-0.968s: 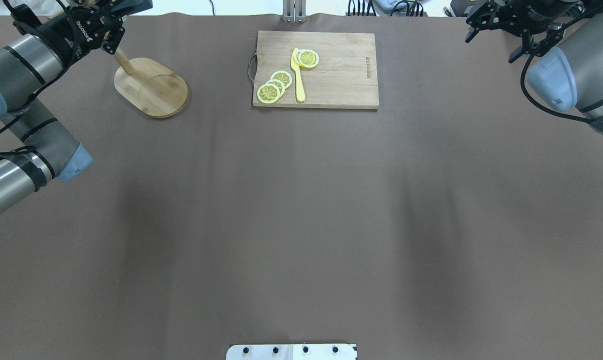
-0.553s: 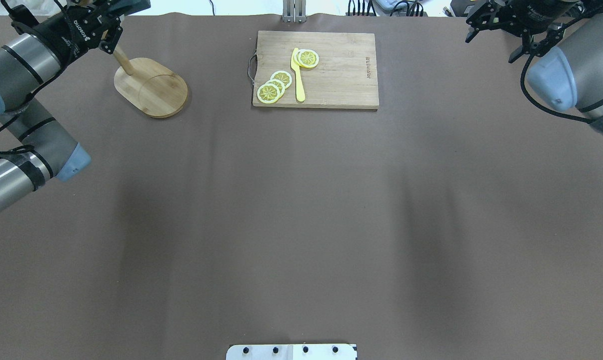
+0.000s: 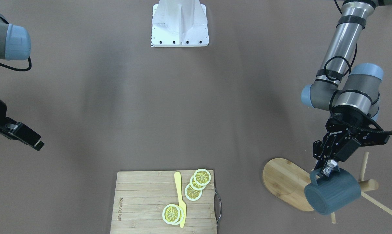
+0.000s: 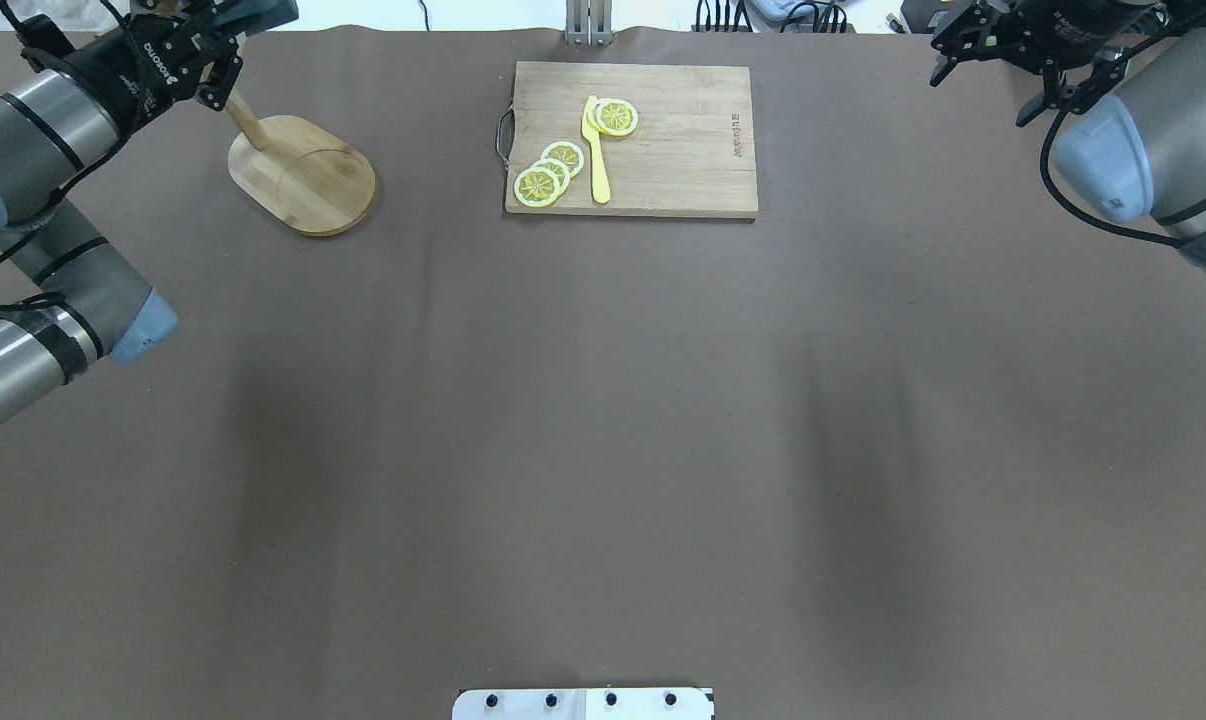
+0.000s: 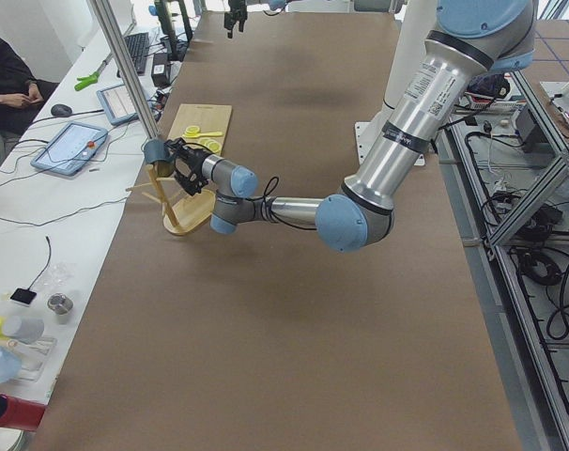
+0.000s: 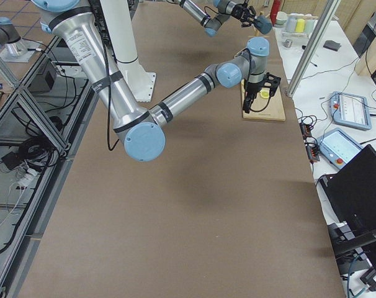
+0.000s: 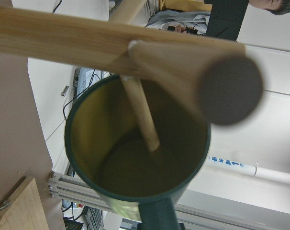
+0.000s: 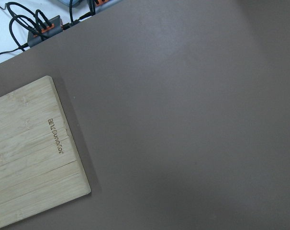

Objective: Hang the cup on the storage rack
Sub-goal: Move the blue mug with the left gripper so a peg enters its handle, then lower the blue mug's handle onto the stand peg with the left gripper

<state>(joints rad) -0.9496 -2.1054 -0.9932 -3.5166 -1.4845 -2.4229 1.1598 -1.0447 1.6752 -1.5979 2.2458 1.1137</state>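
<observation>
Now that the left gripper point(image 3: 325, 169), tight on the cup point(image 3: 334, 192) handle, is almost still, a rack point(image 3: 280, 178) peg point(image 7: 141, 117) pokes inside: nearly hung.

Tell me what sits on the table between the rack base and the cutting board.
Nothing: the overhead view shows only bare brown table between the rack base and the cutting board; the front-facing view agrees.

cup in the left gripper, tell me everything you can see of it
The slate-blue cylindrical mug has a yellow inside and a loop handle. It is clear of the table, tipped on its side, over the light bamboo mug tree. The left gripper holds it, jaws shut by the handle. A thin dowel peg reaches into its open mouth.
</observation>
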